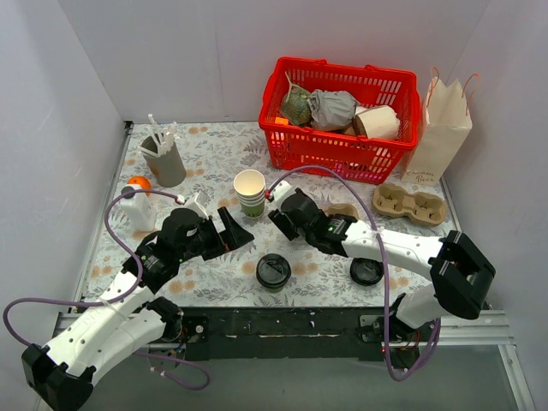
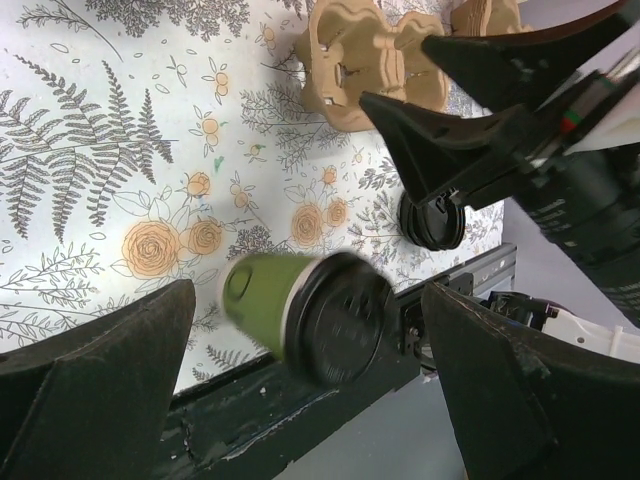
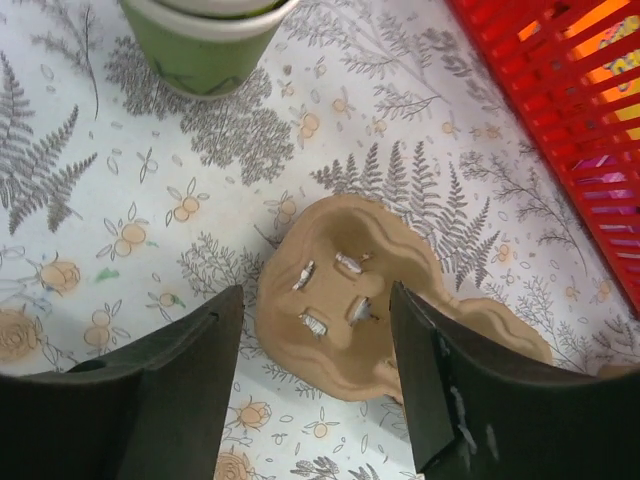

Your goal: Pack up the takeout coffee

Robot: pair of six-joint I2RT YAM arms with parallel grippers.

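Locate the takeout coffee (image 1: 273, 272) upright on the tabletop (image 1: 214, 163), close to the near edge, between the two arms. From overhead, expect only its black dome lid. Refer to the left wrist view for the dark green wall.

Note bare tabletop on every side of the cup. Find the nearest neighbour, a loose black lid (image 1: 366, 271), to the right along the same edge and well apart.

Find the left end effector (image 1: 233, 236) just behind and left of the cup, spread wide and gripping nothing. In its wrist view, see the cup framed between both fingers and touching neither.

Find the right end effector (image 1: 281, 212) behind the cup, less widely open and empty, above a small cardboard carrier (image 3: 345, 300) shown clearly only by the right wrist view. Note the stack of lidless cups (image 1: 250, 193) just beyond.

Observe both arms reaching low and inward. Farther back, note the red basket (image 1: 325, 156) and paper bag (image 1: 441, 128).
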